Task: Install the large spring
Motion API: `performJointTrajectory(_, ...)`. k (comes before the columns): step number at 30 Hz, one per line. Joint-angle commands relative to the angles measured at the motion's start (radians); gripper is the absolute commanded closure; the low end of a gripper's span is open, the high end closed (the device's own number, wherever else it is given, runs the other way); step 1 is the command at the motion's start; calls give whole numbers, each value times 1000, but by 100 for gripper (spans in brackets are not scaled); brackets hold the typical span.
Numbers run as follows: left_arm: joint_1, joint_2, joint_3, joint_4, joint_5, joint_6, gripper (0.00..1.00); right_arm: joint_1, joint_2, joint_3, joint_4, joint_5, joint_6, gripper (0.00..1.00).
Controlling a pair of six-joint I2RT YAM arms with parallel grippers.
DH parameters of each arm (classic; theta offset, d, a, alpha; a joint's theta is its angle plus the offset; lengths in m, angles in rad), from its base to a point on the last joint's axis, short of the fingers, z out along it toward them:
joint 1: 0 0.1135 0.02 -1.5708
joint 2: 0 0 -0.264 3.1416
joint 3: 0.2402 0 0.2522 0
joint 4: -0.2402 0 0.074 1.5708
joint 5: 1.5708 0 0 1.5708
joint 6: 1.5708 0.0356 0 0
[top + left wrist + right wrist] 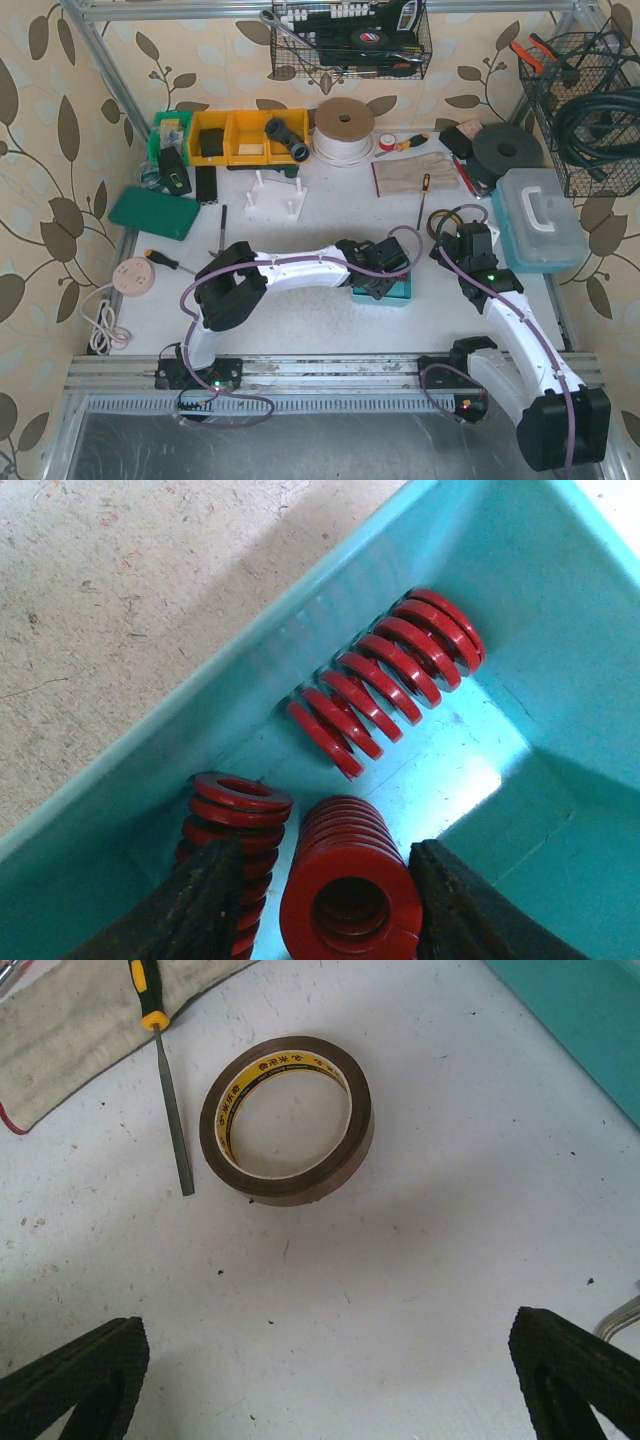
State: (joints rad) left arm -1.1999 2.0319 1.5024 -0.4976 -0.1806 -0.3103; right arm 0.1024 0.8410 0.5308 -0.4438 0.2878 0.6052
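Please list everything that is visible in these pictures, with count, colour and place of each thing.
springs: three, red, inside the tray
tray: one, teal, middle of the table
tape roll: one, brown, on the table
hand tool: one, yellow-black handle, beside the tape roll
cloth: one, beige, under the tool's handle
case: one, pale blue, right side
bins: three, yellow, back left
wire baskets: two, black, hung at back and right
left gripper: one, black, open around an upright spring
right gripper: one, black, open near the tape roll
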Motion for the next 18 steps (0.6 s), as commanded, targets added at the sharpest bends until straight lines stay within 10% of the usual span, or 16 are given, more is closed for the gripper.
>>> performJointTrajectory(1,-10,-10,32,-11,-2,14,53,-4,-5,-19,10,1,-7,3)
performJointTrajectory(18,-12,-58,47,-13,6,21,84,-4,5,-20,32,-36,-44,5)
